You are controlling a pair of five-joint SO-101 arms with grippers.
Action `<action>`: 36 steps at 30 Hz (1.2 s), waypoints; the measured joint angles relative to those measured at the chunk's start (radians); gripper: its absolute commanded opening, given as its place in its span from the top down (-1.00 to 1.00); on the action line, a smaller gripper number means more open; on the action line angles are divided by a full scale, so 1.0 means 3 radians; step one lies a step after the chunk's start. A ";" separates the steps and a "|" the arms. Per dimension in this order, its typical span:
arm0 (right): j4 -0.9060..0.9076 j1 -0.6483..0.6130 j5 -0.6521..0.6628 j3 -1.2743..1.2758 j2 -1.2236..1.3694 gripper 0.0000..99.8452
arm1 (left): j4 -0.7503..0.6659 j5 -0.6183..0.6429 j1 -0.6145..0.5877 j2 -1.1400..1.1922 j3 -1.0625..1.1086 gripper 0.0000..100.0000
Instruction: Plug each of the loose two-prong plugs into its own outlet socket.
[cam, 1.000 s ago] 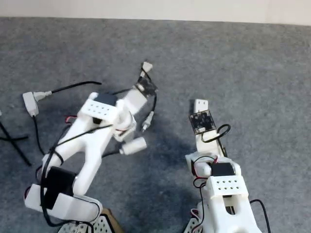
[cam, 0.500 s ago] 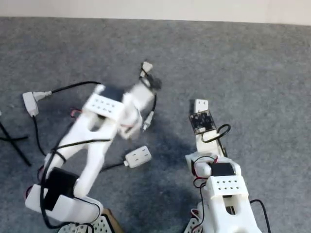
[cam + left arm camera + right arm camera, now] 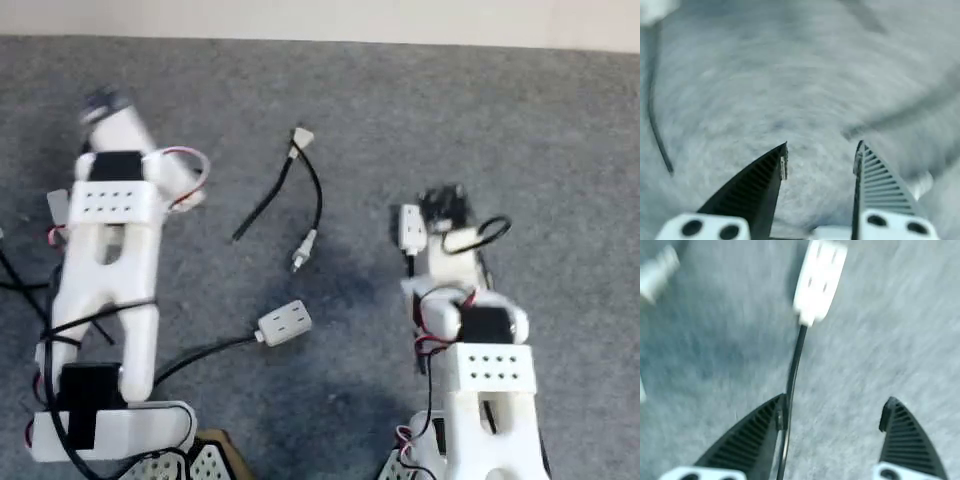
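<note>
On the grey table [image 3: 540,120] a black cord [image 3: 318,205] lies near the centre, with the upper plug [image 3: 302,138] at its 12 o'clock end and the lower plug [image 3: 303,250] at its 6 o'clock end. The near socket [image 3: 285,320] lies at 6 o'clock from the lower plug. The far socket [image 3: 409,227] lies at 3 o'clock from it, just beside the right gripper [image 3: 835,407], which gapes wide and empty. The left gripper [image 3: 821,150], at the table's 10 o'clock, is likewise spread and holds nothing.
</note>
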 measured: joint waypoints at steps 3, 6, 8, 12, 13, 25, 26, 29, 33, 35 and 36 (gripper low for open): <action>0.0072 -0.0010 -0.0092 -0.0527 0.0348 0.41 | -0.0389 0.0148 -0.0087 0.0000 0.0363 0.53; 0.0082 -0.0245 -0.0189 -0.0931 0.0931 0.41 | -0.0777 0.0174 -0.0164 0.0000 0.0629 0.53; 0.0082 -0.0496 -0.0322 -0.1176 0.1401 0.41 | -0.0997 0.0199 -0.0271 0.0000 0.0736 0.53; 0.0082 -0.0813 -0.0793 -0.1877 0.2383 0.41 | -0.1156 0.0235 -0.0358 0.0000 0.0854 0.54; 0.0082 -0.0859 -0.0946 -0.2051 0.2588 0.41 | -0.1166 0.0251 -0.0358 0.0000 0.0869 0.54; 0.0082 -0.1279 -0.2941 -0.3427 0.4358 0.41 | -0.1227 0.0266 -0.0225 0.0000 0.0946 0.54; 0.0082 -0.1314 -0.3018 -0.3478 0.4445 0.41 | -0.1233 0.0261 -0.0215 0.0000 0.0946 0.54; 0.0082 -0.1371 -0.3217 -0.3647 0.4654 0.41 | -0.1243 0.0266 -0.0225 0.0000 0.0946 0.54; 0.0082 -0.1376 -0.3284 -0.3943 0.4884 0.41 | -0.1253 0.0266 -0.0225 0.0000 0.0946 0.54; 0.0082 -0.1376 -0.3217 -0.4097 0.4982 0.41 | -0.1253 0.0261 -0.0225 0.0000 0.0977 0.54; 0.0082 -0.1376 -0.3186 -0.4153 0.5033 0.41 | -0.1253 0.0266 -0.0225 0.0000 0.0997 0.54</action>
